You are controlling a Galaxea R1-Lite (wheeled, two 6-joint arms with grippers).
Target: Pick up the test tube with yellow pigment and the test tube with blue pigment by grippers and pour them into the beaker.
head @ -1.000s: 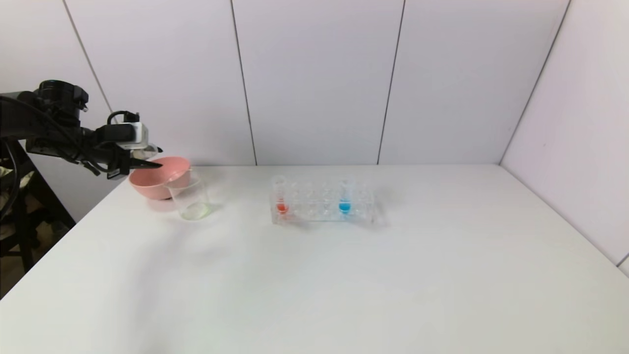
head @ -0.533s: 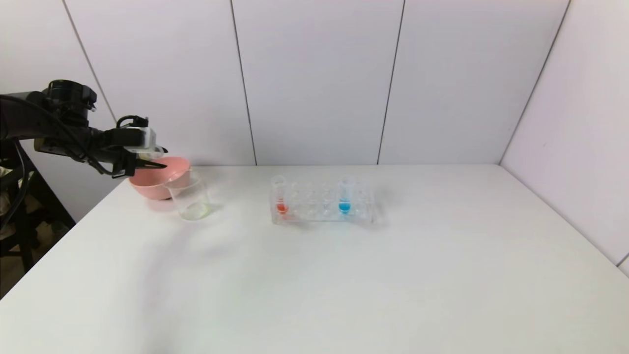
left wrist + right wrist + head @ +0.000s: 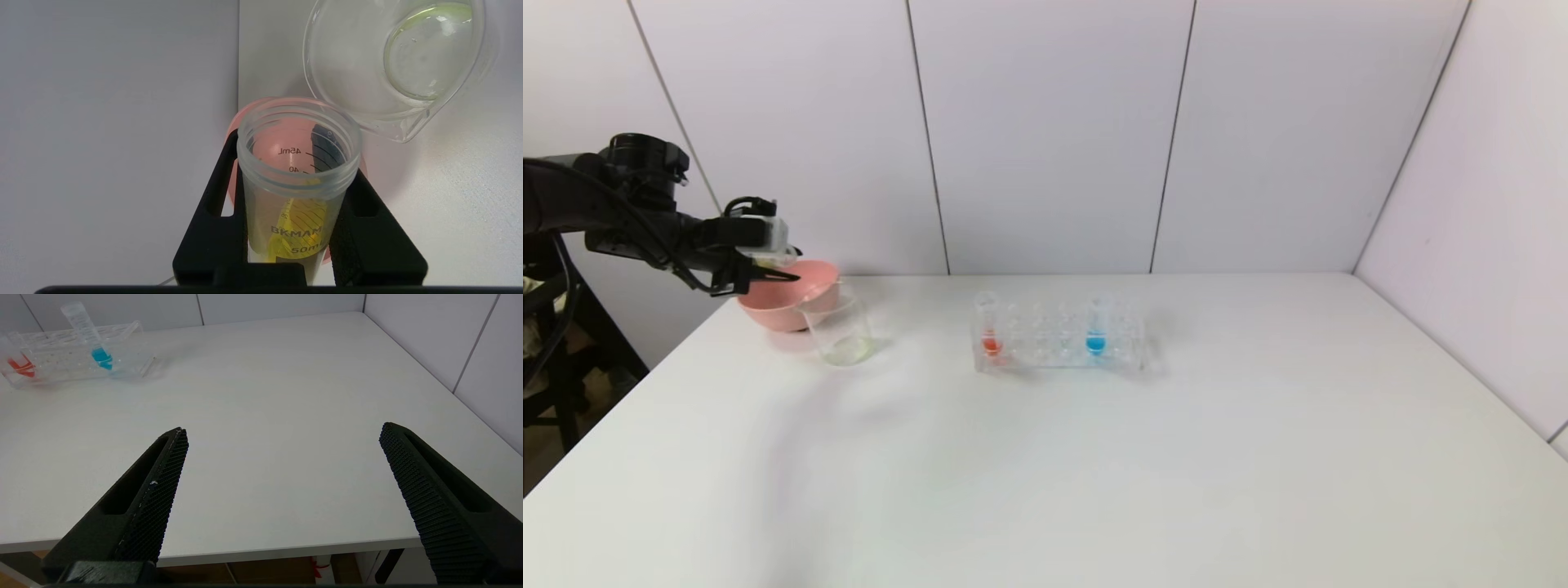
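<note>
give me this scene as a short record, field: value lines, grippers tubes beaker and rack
left gripper: shut on the yellow tube, held over the pink bowl
yellow tube: a little yellow liquid left inside
beaker: on the table beside the bowl, pale yellow liquid at its bottom
rack: holds the blue tube and an orange-red tube
right gripper: open, at the table's near edge

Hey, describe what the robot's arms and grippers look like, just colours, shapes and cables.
The left arm is black, with loose black cables looped along it and a small white block near the wrist. The left gripper has two flat black fingers with slot-shaped cut-outs. The right gripper has two long, tapering black fingers with slots, and finely ribbed pads on their inner faces.
</note>
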